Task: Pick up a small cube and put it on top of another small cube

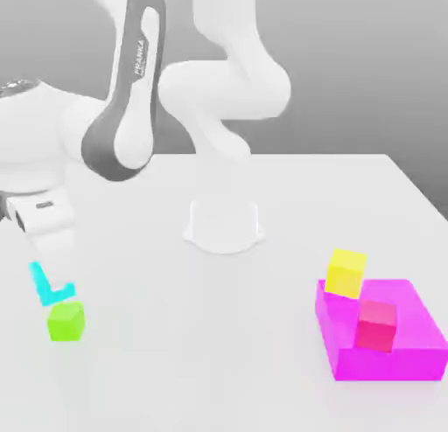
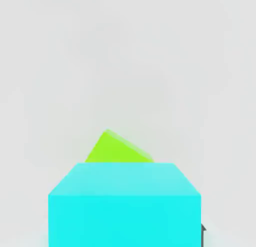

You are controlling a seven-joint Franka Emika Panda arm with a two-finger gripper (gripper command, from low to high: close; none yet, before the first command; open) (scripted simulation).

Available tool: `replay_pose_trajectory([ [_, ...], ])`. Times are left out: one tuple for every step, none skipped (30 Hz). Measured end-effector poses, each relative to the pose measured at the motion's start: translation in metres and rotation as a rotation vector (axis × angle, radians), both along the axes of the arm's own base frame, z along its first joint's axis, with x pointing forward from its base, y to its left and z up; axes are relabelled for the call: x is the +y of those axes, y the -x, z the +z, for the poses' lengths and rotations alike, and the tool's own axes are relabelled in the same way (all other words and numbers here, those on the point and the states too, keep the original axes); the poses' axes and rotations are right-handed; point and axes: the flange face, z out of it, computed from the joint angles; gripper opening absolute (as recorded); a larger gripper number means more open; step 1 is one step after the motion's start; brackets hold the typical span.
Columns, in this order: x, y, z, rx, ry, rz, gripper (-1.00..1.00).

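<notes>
At the exterior view's left, the gripper was clamped on the small plain cyan cube, just above the small lime-green cube. Cyan cube looked rigid, light, probably slick; flat opposite sides suit the grip. Yellow cube and pink-red cube sat on the magenta block, far right.

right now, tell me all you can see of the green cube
The green cube is small, plain, lime and matte, with no markings. It sits flat on the white table near the exterior view's left edge. The cyan cube, held in the claw, hangs just above it and a little off-centre. In the hand view the green cube peeks out behind the cyan one.
</notes>
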Motion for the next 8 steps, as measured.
replay_pose_trajectory([
  [0.0, 0.001, -0.004, 0.001, 0.0, -0.001, -1.0],
  [0.0, 0.002, -0.009, 0.002, 0.0, -0.002, -1.0],
  [0.0, 0.003, -0.014, 0.004, 0.0, -0.004, -1.0],
  [0.0, 0.004, -0.019, 0.006, 0.001, -0.005, -1.0],
  [0.001, 0.006, -0.025, 0.008, 0.001, -0.007, -1.0],
  [0.001, 0.007, -0.031, 0.012, 0.001, -0.009, -1.0],
  [0.002, 0.009, -0.035, 0.014, 0.001, -0.01, 1.0],
  [0.002, 0.009, -0.035, 0.014, 0.001, -0.01, 1.0],
])
